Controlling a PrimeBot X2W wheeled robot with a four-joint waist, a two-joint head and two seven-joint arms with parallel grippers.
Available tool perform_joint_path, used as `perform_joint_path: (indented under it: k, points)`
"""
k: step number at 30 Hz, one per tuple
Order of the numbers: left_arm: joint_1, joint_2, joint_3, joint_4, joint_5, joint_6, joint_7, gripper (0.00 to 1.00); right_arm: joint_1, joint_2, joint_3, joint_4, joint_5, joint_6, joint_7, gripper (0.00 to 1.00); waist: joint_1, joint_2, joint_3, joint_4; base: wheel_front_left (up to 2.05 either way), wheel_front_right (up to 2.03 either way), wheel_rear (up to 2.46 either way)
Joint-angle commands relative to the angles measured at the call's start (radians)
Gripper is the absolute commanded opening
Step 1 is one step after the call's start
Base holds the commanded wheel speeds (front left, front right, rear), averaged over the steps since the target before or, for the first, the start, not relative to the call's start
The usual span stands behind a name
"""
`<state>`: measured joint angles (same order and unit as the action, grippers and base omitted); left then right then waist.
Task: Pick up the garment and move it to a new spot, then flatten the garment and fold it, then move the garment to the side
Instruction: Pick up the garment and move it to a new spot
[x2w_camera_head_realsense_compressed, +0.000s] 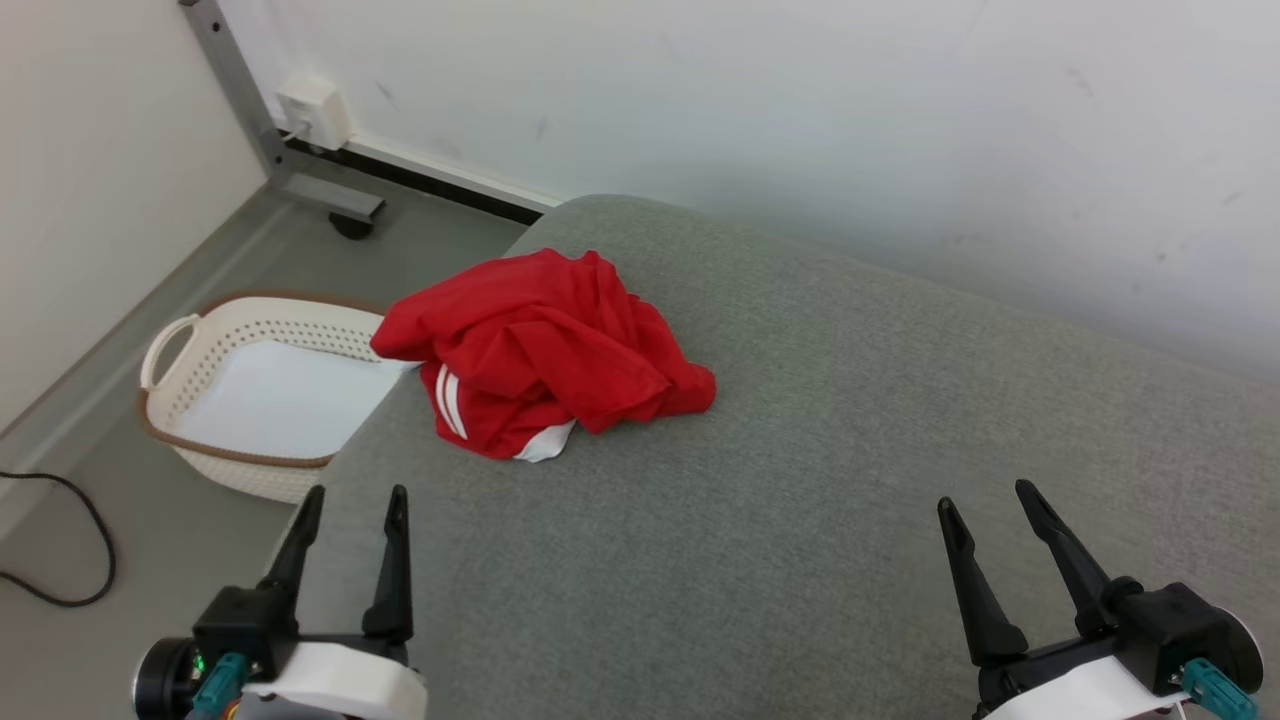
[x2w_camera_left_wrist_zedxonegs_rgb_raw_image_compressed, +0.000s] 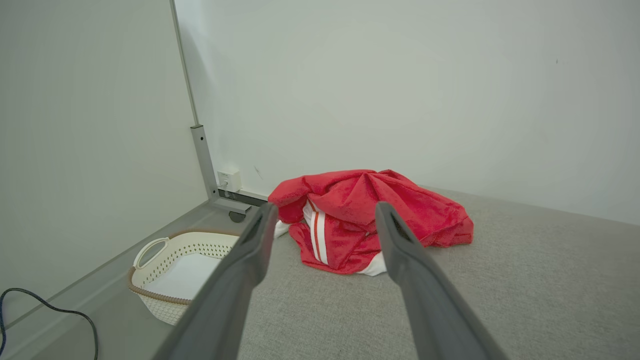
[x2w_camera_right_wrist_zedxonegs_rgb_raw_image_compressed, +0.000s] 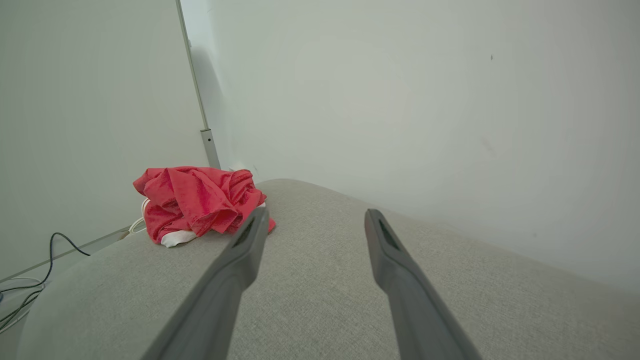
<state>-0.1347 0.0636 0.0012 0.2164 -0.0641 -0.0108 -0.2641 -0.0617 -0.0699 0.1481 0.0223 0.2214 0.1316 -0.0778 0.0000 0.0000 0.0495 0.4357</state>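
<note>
A crumpled red garment (x2w_camera_head_realsense_compressed: 545, 350) with white stripes is seen heaped at the left edge of a grey upholstered surface (x2w_camera_head_realsense_compressed: 800, 480), above a white laundry basket (x2w_camera_head_realsense_compressed: 255, 478) set on the floor. The left gripper (x2w_camera_head_realsense_compressed: 357, 492) and right gripper (x2w_camera_head_realsense_compressed: 985, 496) are held short of it, jaws apart, nothing gripped. The fabric is judged light, soft and limp, likely to sag once lifted. A raised fold on top would best be pinched.
</note>
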Motion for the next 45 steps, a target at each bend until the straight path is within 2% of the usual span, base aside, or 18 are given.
perform_joint_path:
  k: [1,16,21,26,32,37,45]
  points:
    - [0.011,-0.002,0.006,-0.004,-0.007,-0.001,-0.001,1.00,-0.008,-0.009,-0.001,-0.008,-0.002,-0.002,0.004,1.00,0.0000,0.0000,0.003,0.026,0.00,0.00,0.00]
    - [-0.008,-0.009,0.019,-0.008,-0.016,-0.007,-0.001,1.00,-0.002,-0.013,-0.006,-0.026,-0.008,-0.002,0.020,1.00,0.0000,0.0000,0.012,0.059,0.00,0.00,0.00]
    - [-0.075,-0.010,0.008,0.007,-0.022,-0.026,-0.001,1.00,-0.021,-0.021,-0.013,-0.046,-0.017,-0.002,0.033,1.00,0.0000,0.0000,0.050,0.052,0.00,0.00,0.00]
    - [-0.206,-0.011,-0.002,0.074,-0.034,-0.048,-0.001,1.00,-0.058,-0.050,-0.011,-0.090,-0.031,-0.002,0.067,1.00,0.0000,0.0000,0.138,0.024,0.00,0.00,0.00]
    - [-0.408,-0.008,-0.011,0.245,-0.050,-0.064,-0.001,1.00,-0.112,-0.086,-0.012,-0.150,-0.043,-0.002,0.110,1.00,0.0000,0.0000,0.265,-0.020,0.00,0.00,0.00]
    - [-0.566,0.023,-0.020,0.493,-0.043,-0.076,0.005,1.00,-0.154,-0.111,-0.007,-0.187,-0.044,-0.002,0.137,1.00,0.0000,0.0000,0.349,-0.057,0.00,0.00,0.00]
    - [-0.753,0.067,-0.023,0.819,-0.061,-0.092,0.037,1.00,-0.187,-0.130,-0.013,-0.195,-0.036,-0.002,0.140,1.00,0.0000,0.0000,0.412,-0.086,0.00,0.00,0.00]
